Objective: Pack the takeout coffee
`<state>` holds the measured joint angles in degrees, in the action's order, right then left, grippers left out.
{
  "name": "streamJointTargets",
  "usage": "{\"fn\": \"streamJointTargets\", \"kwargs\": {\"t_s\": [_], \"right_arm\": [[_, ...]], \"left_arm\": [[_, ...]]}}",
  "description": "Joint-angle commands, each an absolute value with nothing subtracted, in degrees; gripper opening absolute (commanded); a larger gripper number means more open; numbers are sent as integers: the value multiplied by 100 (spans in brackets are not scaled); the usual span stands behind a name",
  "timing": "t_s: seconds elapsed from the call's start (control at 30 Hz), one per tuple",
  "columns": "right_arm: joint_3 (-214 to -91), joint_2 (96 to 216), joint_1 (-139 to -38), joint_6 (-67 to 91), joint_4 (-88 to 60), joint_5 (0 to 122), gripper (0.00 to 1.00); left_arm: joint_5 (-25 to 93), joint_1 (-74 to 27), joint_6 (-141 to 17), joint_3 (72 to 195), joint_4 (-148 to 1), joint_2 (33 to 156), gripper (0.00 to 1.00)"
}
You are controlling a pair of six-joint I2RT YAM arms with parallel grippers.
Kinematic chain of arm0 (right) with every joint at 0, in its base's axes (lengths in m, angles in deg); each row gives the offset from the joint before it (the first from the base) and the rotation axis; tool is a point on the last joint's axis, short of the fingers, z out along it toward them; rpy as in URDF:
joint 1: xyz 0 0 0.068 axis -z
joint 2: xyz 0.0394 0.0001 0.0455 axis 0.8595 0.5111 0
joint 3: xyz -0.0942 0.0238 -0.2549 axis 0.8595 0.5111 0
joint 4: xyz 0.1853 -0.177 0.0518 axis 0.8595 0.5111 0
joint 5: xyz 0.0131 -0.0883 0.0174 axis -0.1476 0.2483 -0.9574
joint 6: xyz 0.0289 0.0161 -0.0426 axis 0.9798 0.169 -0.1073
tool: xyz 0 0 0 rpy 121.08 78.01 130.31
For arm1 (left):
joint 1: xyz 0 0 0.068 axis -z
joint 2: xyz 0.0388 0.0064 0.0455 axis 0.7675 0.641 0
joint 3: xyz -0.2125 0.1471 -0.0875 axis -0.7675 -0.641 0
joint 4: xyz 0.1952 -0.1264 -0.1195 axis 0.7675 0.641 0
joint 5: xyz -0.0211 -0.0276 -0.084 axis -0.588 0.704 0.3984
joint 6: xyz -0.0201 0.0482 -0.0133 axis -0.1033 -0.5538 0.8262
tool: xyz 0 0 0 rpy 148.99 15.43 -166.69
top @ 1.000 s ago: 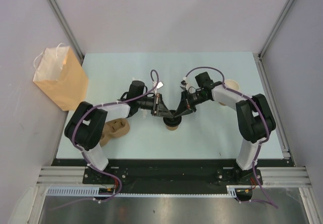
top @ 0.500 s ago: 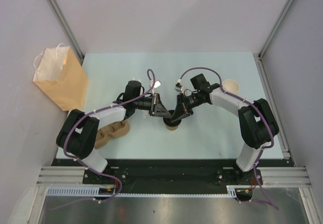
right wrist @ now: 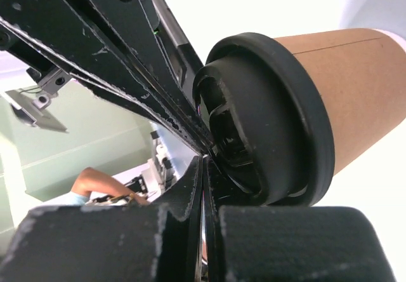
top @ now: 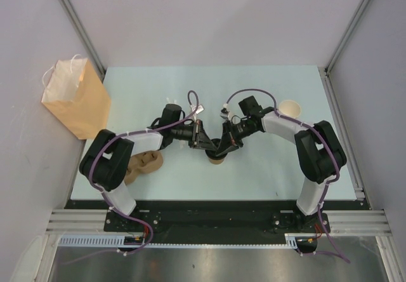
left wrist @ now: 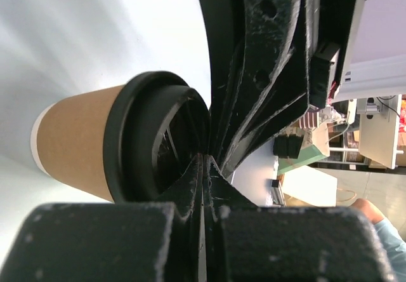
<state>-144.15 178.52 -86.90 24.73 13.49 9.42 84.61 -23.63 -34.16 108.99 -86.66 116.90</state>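
The takeout coffee (top: 217, 159), a tan paper cup with a black lid (top: 217, 148), stands upright at the table's middle front. My left gripper (top: 210, 145) comes in from the left and my right gripper (top: 224, 147) from the right. Both are shut with nothing between the fingers, and their tips meet over the lid. In the left wrist view the shut left gripper (left wrist: 206, 162) rests at the lid (left wrist: 149, 139), with the right gripper's fingers (left wrist: 273, 72) beside it. In the right wrist view the shut right gripper (right wrist: 204, 162) touches the lid (right wrist: 273, 114).
A brown paper bag (top: 76, 101) stands at the far left table edge. A moulded-pulp cup carrier (top: 143, 164) lies by the left arm's base. A stack of lidless cups (top: 290, 108) stands at the right behind the right arm.
Both arms have shifted a little, the left elbow swinging out and back. The shut tips have stayed at the lid. The cup has not moved.
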Motion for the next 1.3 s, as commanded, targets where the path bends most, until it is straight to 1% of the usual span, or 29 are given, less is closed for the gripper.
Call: {"fn": "streamJointTargets", "kwargs": {"t_s": [0.0,0.57,0.67,0.73,0.93,1.07,1.27], "right_arm": [[-14366,18137,-8660,2222,1334,1230,0],[-14358,18753,-8317,1914,1642,2021,0],[-14366,18692,-8317,1922,1529,1864,0],[-14410,18473,-8430,1861,1493,1636,0],[-14516,17919,-8765,1720,1581,1591,0],[-14533,17918,-8721,1747,1572,1643,0],[-14542,18111,-8449,1782,1580,1564,0]], "left_arm": [[8401,-2341,-3504,11053,-8778,11832,0],[8243,-2377,-3626,11044,-8559,12219,0],[8269,-2376,-3644,11062,-8559,12219,0],[8522,-2350,-3583,11071,-8716,12123,0],[8744,-2315,-3653,11369,-8603,11727,0],[8578,-2341,-3610,11659,-8559,11674,0],[8419,-2333,-3548,11826,-8647,11990,0]]}}
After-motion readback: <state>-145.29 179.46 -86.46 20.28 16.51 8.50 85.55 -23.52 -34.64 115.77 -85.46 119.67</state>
